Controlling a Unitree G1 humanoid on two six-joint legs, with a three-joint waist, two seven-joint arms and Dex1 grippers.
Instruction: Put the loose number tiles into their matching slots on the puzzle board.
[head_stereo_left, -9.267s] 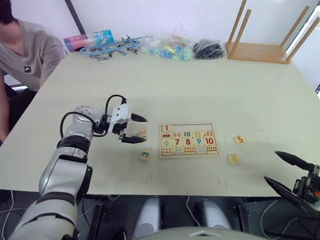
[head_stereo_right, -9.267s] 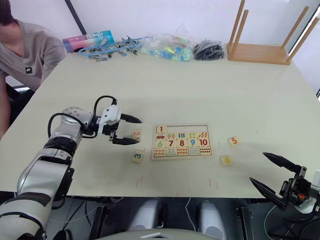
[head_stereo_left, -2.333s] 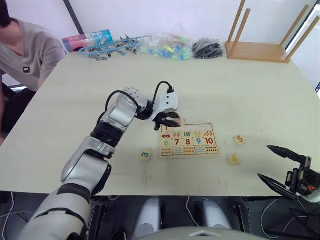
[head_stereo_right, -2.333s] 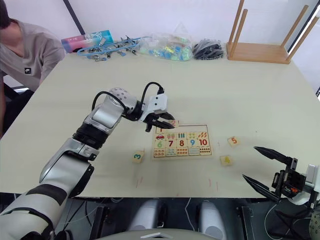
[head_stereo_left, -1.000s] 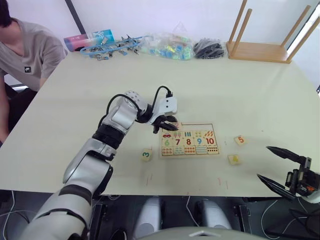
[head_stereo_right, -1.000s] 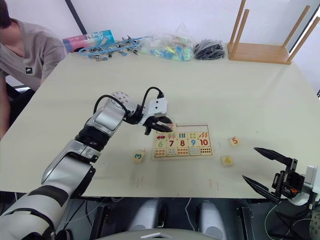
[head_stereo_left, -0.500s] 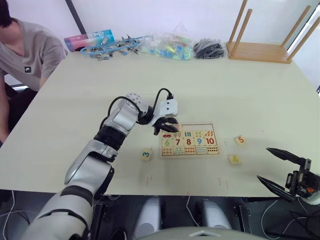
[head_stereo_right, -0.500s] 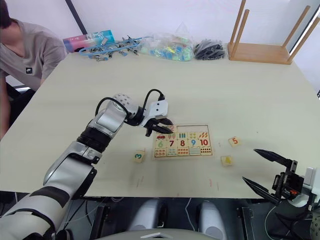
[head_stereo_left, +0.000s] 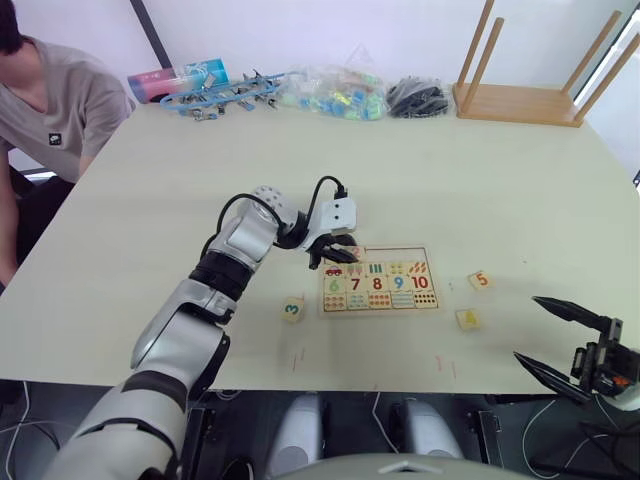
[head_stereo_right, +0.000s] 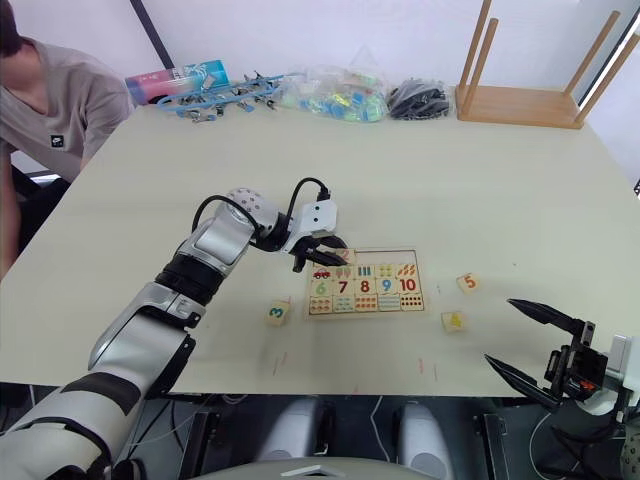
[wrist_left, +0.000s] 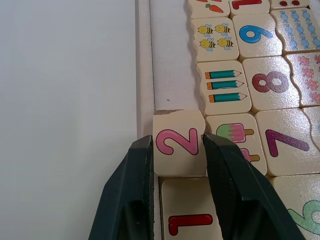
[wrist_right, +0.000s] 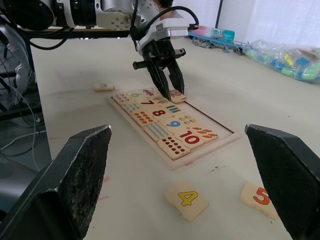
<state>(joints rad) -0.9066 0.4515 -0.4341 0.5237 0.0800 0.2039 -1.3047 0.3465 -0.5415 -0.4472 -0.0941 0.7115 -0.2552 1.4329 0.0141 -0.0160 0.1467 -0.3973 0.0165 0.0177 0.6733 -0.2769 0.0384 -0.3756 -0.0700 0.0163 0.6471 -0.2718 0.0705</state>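
Tile 1 (wrist_left: 190, 222) seated. Left gripper (wrist_left: 178, 150) pinches tile 2 (wrist_left: 178, 142) over its slot; right gripper (head_stereo_left: 570, 338) spread, idle. Tiles 3 (head_stereo_left: 291, 309), 4 (head_stereo_left: 466, 319), 5 (head_stereo_left: 480, 280) left.

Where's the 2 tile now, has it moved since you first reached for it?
Yes. The 2 tile has gone from the table left of the puzzle board into its top row beside the 1 tile, between the left gripper fingers.

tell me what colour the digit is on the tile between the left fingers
Pink: the 2 tile, clearest in the left wrist view.
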